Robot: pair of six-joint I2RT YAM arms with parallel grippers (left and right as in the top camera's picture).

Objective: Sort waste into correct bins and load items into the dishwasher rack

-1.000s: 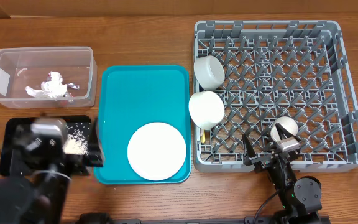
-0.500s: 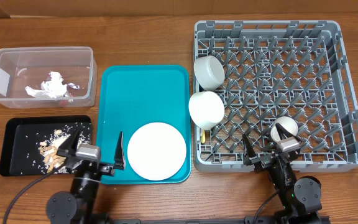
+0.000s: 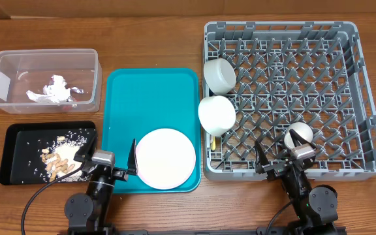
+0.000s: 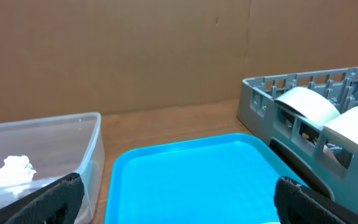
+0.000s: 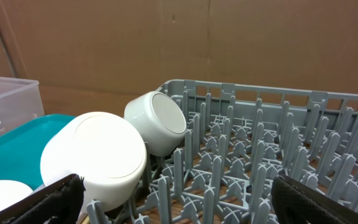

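Black left pincer (image 3: pixel 106 162) gapes wide at near corner of teal tray (image 3: pixel 119 91).

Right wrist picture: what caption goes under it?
A white bowl and a second bowl lie tipped in the grey dishwasher rack.

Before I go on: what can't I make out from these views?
- Yellow utensil: overhead, only a tip shows; the nearer bowl and the rack wall cover the rest.
- Small cup: overhead, partly behind the right gripper; its inside is unseen.
- Wrapper: left wrist, cut off by the left edge.
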